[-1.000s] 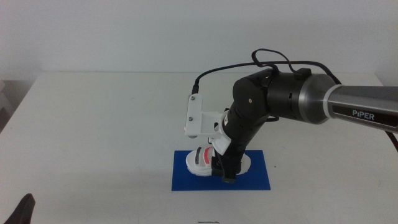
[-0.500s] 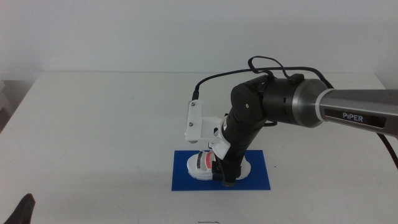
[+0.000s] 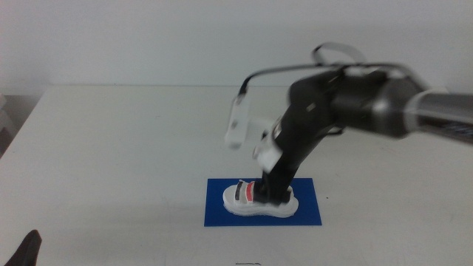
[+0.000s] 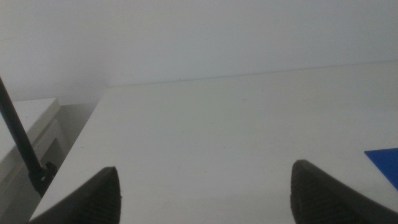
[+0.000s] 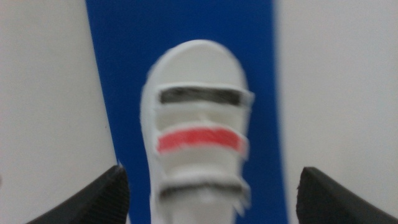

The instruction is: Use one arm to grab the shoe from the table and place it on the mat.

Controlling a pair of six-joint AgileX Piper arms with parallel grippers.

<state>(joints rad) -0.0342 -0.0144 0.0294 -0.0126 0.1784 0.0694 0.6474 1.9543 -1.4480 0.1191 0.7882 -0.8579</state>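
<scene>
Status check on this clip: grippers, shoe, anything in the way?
Right gripper open above the shoe. Shoe sits on the mat, released. Left gripper open, waiting at the table edge. Nothing obstructing.

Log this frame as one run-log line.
right gripper: open, above shoe | shoe: on blue mat | left gripper: open, waiting over table

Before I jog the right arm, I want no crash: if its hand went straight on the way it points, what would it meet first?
Probably the shoe, which lies on the mat straight ahead between the open right hand jaws. Blur hides the depth.
</scene>
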